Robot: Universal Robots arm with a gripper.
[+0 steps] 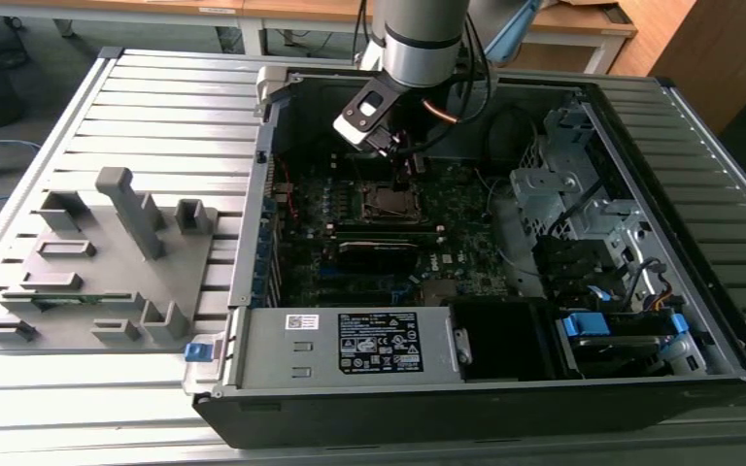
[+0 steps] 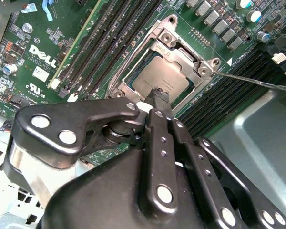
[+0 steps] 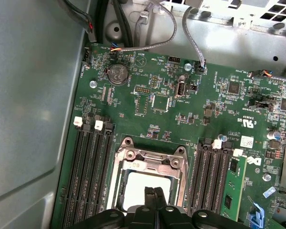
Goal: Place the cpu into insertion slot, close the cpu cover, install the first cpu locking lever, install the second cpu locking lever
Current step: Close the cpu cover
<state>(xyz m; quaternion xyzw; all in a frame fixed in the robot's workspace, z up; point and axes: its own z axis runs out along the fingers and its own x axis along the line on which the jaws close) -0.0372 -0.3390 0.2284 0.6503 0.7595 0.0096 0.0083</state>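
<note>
Open black and grey sheet-metal computer case (image 1: 477,413) lay on a ribbed grey metal desk (image 1: 152,107). A moulded grey plastic fixture with upright posts (image 1: 101,262) sat on the desk at the exterior view's left, apart from the case. A grey power supply box with a label (image 1: 347,345) occupied the lower left of the case.

Inside, a dark green circuit board (image 3: 148,71), matte and densely populated, carried a round silver coin cell (image 3: 117,74) and rows of long narrow black memory slots (image 3: 88,176). The small square insertion slot with a silver metal rim (image 1: 387,202) sat at the centre of the exterior view, between the memory rows.

The cpu, a flat square chip with a brushed grey metal top (image 2: 162,76), was seated in the slot. The cpu cover, a thin silver frame plate with a window (image 3: 150,164), lay around the chip, whose top showed through the window. A thin bare metal rod (image 2: 257,81) ran from one socket corner out over the memory slots.

The black jointed metal hand (image 2: 158,93) hung directly above the socket. Its two narrow fingers (image 3: 149,200) were pressed together with nothing between them. The tips were at the chip's edge by the cover rim. Contact could not be judged.
</note>
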